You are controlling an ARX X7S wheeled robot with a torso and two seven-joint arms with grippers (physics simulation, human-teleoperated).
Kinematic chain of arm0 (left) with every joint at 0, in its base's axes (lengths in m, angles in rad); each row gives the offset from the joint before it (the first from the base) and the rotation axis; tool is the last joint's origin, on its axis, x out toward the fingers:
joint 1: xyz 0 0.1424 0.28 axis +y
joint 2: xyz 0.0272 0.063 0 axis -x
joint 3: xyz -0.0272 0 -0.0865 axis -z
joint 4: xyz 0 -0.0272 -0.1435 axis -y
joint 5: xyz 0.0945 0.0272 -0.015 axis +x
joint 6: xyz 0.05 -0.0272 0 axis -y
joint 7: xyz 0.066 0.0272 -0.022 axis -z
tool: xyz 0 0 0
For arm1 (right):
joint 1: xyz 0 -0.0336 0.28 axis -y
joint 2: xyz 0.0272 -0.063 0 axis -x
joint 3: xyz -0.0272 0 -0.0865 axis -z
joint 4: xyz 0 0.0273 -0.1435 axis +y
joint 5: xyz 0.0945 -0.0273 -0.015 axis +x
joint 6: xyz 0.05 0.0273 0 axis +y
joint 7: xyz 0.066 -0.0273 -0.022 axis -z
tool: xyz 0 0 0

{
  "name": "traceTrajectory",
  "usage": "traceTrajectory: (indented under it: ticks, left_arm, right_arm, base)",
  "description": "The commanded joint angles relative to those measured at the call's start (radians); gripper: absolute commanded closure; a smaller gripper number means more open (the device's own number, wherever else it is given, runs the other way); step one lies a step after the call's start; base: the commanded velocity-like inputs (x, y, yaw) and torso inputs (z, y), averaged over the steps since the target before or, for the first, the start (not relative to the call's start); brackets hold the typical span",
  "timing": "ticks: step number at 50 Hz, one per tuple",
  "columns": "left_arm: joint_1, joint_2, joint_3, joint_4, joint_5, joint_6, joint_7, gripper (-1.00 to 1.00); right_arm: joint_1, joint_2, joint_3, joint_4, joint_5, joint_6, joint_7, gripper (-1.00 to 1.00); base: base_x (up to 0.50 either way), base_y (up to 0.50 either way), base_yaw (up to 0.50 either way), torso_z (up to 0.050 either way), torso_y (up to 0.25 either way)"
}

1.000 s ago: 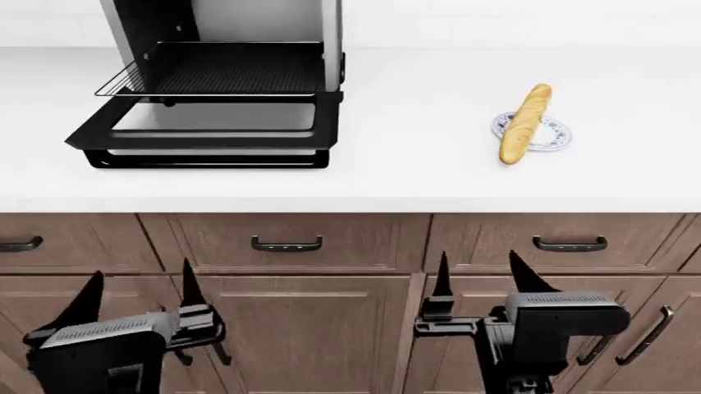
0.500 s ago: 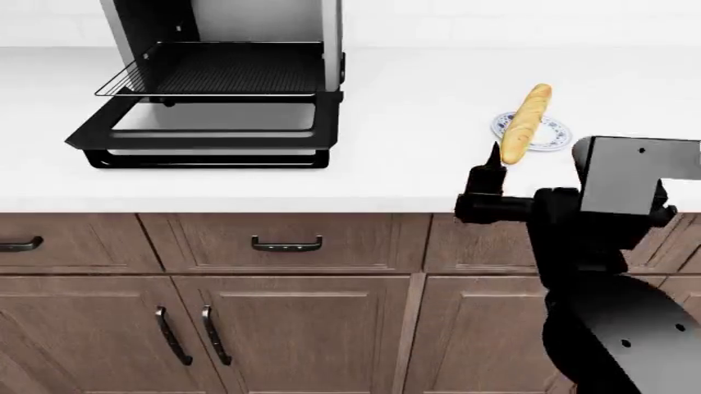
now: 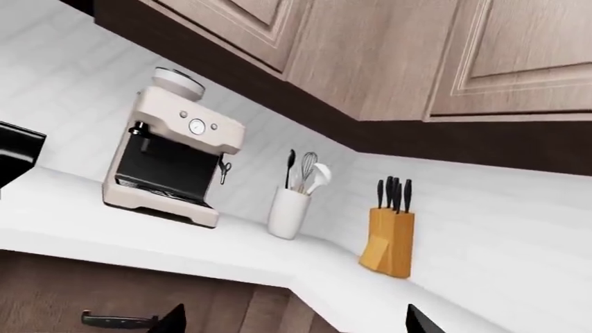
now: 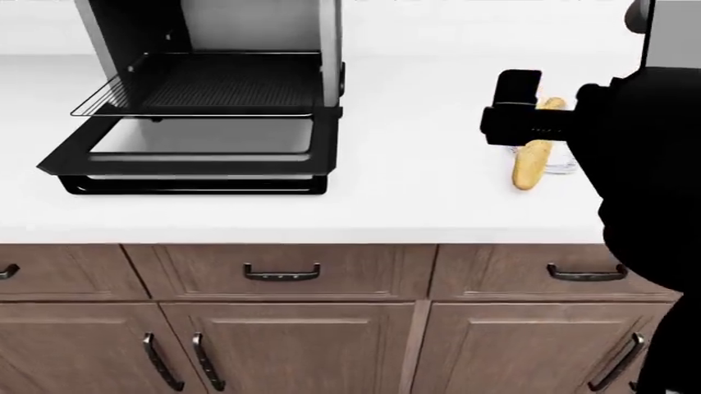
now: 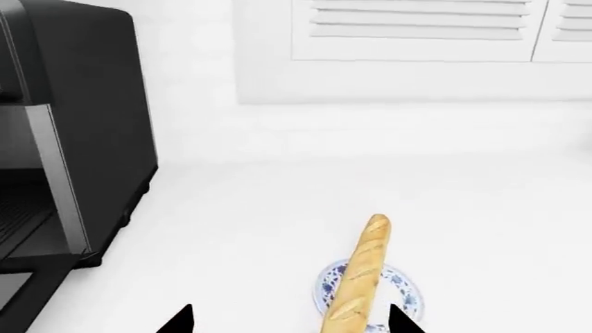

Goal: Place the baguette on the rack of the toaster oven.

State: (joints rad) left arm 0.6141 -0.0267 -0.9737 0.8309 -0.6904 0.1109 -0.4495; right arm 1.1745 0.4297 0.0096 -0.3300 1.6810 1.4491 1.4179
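Observation:
The baguette [image 4: 531,164] lies on the white counter at the right, resting across a small blue-patterned plate [image 5: 403,291]. In the right wrist view the baguette [image 5: 361,277] lies between and just ahead of my fingertips. My right gripper [image 5: 290,322] is open and empty, hovering above the loaf's near end; in the head view it [image 4: 515,119] covers part of the loaf. The toaster oven [image 4: 258,25] stands at the back left with its black door [image 4: 186,156] dropped open and the wire rack [image 4: 219,82] slid partly out. My left gripper [image 3: 296,322] is open and empty, out of the head view.
My right arm [image 4: 646,180] fills the right side of the head view. The left wrist view shows another counter with a cream coffee machine [image 3: 176,159], a utensil jar [image 3: 288,211] and a knife block [image 3: 389,239]. Drawers and cabinet doors [image 4: 285,271] lie below the counter.
My right arm has risen from below the counter edge to above the baguette. My left gripper has left the head view. The head view has shifted, so the counter sits lower in frame.

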Motion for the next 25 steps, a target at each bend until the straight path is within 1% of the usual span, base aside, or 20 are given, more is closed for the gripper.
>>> traceTrajectory:
  ticks: [1, 8, 11, 14, 16, 18, 19, 20, 21, 22, 25]
  left_arm:
    - [0.034, -0.009, 0.003, -0.014, -0.018, 0.053, -0.029, -1.0]
    - [0.042, -0.017, 0.01, -0.013, -0.014, 0.056, -0.036, -1.0]
    - [0.046, -0.02, 0.01, -0.016, -0.022, 0.061, -0.036, -1.0]
    - [0.049, -0.019, 0.012, -0.02, -0.023, 0.065, -0.035, -1.0]
    - [0.055, -0.019, 0.007, -0.019, -0.029, 0.07, -0.035, -1.0]
    - [0.057, -0.019, 0.007, -0.021, -0.032, 0.073, -0.035, -1.0]
    - [0.053, -0.021, 0.014, -0.021, -0.025, 0.07, -0.037, -1.0]
    - [0.052, -0.022, 0.017, -0.021, -0.022, 0.069, -0.039, -1.0]
    - [0.056, -0.022, 0.014, -0.02, -0.026, 0.071, -0.04, -1.0]
    - [0.06, -0.021, 0.01, -0.02, -0.031, 0.075, -0.04, -1.0]
    - [0.058, -0.023, 0.015, -0.019, -0.026, 0.075, -0.043, -1.0]
  right_arm:
    - [0.04, 0.049, -0.051, 0.046, 0.154, -0.019, 0.108, -1.0]
    - [0.013, 0.09, -0.065, 0.032, 0.182, -0.068, 0.133, -1.0]
    - [0.004, 0.111, -0.092, 0.023, 0.188, -0.126, 0.147, -1.0]
    - [0.024, 0.187, -0.218, 0.021, 0.197, -0.262, 0.151, -1.0]
    - [0.036, 0.22, -0.264, 0.02, 0.198, -0.306, 0.149, -1.0]
    - [0.028, 0.237, -0.272, 0.009, 0.199, -0.331, 0.143, -1.0]
    - [0.026, 0.24, -0.266, -0.017, 0.162, -0.327, 0.109, -1.0]
    - [0.002, 0.238, -0.223, -0.035, 0.156, -0.372, 0.104, -1.0]
    - [0.016, 0.239, -0.224, -0.056, 0.138, -0.358, 0.068, -1.0]
    - [0.032, 0.246, -0.24, -0.06, 0.131, -0.344, 0.088, -1.0]
    - [0.034, 0.245, -0.23, -0.065, 0.137, -0.36, 0.084, -1.0]
  base:
    - [0.45, 0.0, 0.0, 0.0, 0.0]
    - [0.37, 0.0, 0.0, 0.0, 0.0]
    - [0.3, 0.0, 0.0, 0.0, 0.0]
    - [0.03, 0.0, 0.0, 0.0, 0.0]
    - [0.0, 0.0, 0.0, 0.0, 0.0]
    - [0.0, 0.0, 0.0, 0.0, 0.0]
    - [0.0, 0.0, 0.0, 0.0, 0.0]
    - [0.0, 0.0, 0.0, 0.0, 0.0]
    - [0.0, 0.0, 0.0, 0.0, 0.0]
    - [0.0, 0.0, 0.0, 0.0, 0.0]
    - [0.05, 0.5, 0.0, 0.0, 0.0]
